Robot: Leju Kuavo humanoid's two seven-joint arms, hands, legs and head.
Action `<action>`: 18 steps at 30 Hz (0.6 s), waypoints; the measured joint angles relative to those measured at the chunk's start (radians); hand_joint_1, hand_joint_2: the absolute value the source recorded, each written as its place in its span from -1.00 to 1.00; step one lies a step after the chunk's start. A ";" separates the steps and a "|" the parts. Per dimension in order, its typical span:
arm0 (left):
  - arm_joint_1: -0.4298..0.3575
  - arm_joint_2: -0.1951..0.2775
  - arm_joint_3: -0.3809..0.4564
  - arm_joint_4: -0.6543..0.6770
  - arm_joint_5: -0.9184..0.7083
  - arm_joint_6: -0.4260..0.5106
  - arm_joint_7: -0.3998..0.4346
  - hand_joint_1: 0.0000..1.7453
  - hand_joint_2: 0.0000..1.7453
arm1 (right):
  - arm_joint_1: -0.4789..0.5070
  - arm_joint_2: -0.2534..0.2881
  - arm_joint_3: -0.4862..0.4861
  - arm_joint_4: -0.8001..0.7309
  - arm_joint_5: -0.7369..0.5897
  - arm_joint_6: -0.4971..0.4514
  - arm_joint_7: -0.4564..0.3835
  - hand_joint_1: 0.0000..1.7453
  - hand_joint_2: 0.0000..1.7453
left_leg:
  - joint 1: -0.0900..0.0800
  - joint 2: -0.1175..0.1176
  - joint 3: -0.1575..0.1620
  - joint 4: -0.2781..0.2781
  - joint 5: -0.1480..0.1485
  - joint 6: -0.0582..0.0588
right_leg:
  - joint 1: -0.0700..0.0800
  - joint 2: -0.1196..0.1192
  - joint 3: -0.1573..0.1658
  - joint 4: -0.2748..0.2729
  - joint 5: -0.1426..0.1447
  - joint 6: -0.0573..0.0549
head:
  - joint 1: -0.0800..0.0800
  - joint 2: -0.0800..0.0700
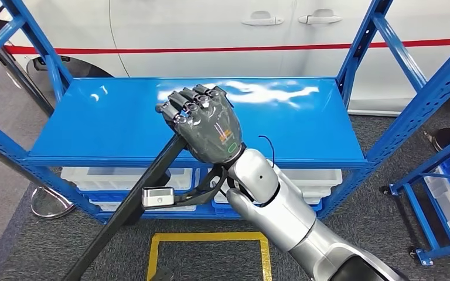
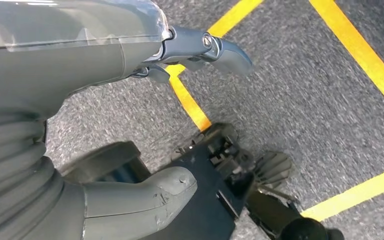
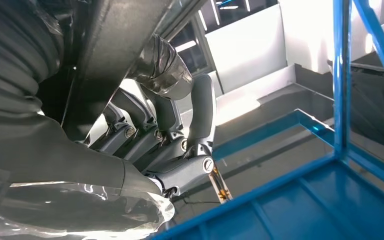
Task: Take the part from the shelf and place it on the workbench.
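One long black bar (image 1: 132, 202), the part, slants from the near left up toward the middle, its upper end wrapped in the fingers of the right hand (image 1: 205, 123) above the blue shelf (image 1: 94, 126). The hand holds it tight. The left hand (image 2: 130, 55) hangs over grey carpet with yellow lines (image 2: 360, 55), fingers apart, holding nothing. One white car (image 1: 211, 23) stands beyond the shelf.
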 joint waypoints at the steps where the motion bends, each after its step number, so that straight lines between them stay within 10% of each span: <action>1: 0.000 0.000 0.000 0.000 -0.001 0.000 0.001 -1.00 1.00 | -0.002 0.000 -0.002 0.003 0.000 0.000 0.000 1.00 1.00 | 0.002 0.002 -0.001 -0.005 0.010 0.006 | -0.001 0.001 -0.002 0.000 0.000 0.005 | 0.000 0.000; 7: -0.003 -0.004 0.000 0.000 -0.006 -0.005 0.004 -1.00 1.00 | -0.006 -0.011 -0.021 0.022 0.005 -0.001 0.011 1.00 1.00 | 0.006 0.010 -0.050 -0.013 0.064 0.028 | -0.005 0.002 -0.082 0.252 -0.185 0.026 | 0.000 0.000; 13: -0.001 -0.009 0.000 0.000 -0.007 -0.008 0.005 -1.00 1.00 | -0.006 -0.017 -0.037 0.041 0.008 -0.002 0.017 1.00 1.00 | 0.005 0.010 -0.102 0.016 0.086 0.008 | -0.007 0.005 0.098 0.029 -0.122 0.017 | 0.000 0.000; 18: -0.001 -0.012 0.000 0.000 -0.008 -0.008 0.003 -1.00 1.00 | -0.011 -0.017 -0.055 0.058 0.022 -0.002 0.028 1.00 1.00 | 0.008 0.007 -0.127 0.051 0.060 -0.024 | -0.006 0.003 0.080 0.009 -0.093 -0.021 | 0.000 0.000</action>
